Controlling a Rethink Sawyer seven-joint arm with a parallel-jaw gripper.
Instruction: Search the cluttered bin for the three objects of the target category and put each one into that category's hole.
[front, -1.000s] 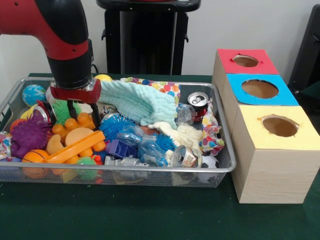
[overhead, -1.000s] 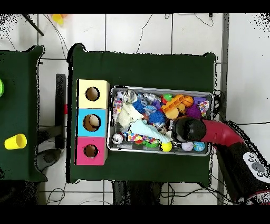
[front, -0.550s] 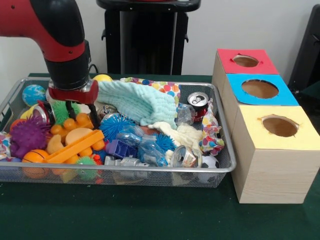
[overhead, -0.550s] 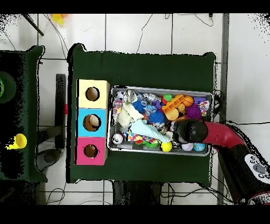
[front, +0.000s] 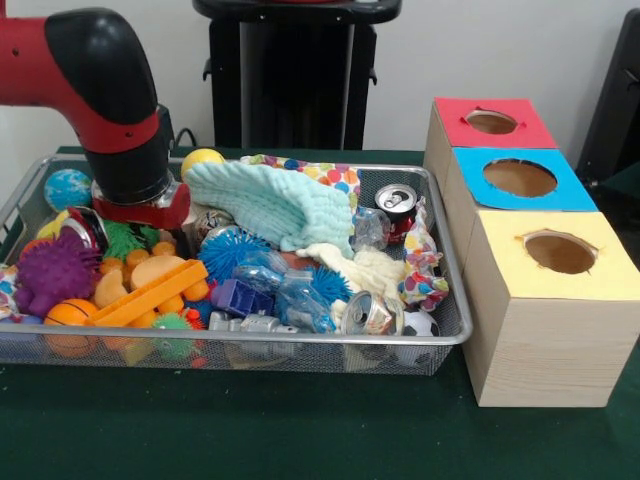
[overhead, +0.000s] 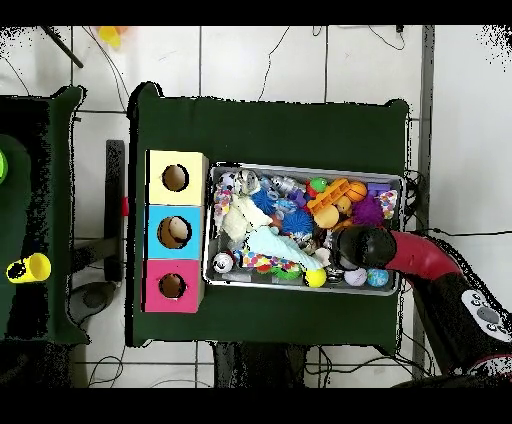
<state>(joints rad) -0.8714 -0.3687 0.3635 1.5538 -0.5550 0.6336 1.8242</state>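
A wire mesh bin holds a jumble of toys, cloths and cans. My gripper is sunk into the bin's left end, its lower part buried among a green spiky toy and orange plastic pieces. A purple spiky ball lies just left of it, and a teal cloth just right. In the overhead view the arm's wrist covers the gripper. Right of the bin stand three boxes with round holes: red, blue and yellow.
Also in the bin are a blue spiky ball, an upright soda can, a crushed can, a yellow ball, a globe ball and a spotted cloth. The bin's rim stands above the green table.
The arm has come down and shifted slightly left. The gripper has sunk a little deeper into the pile by the green spiky toy.
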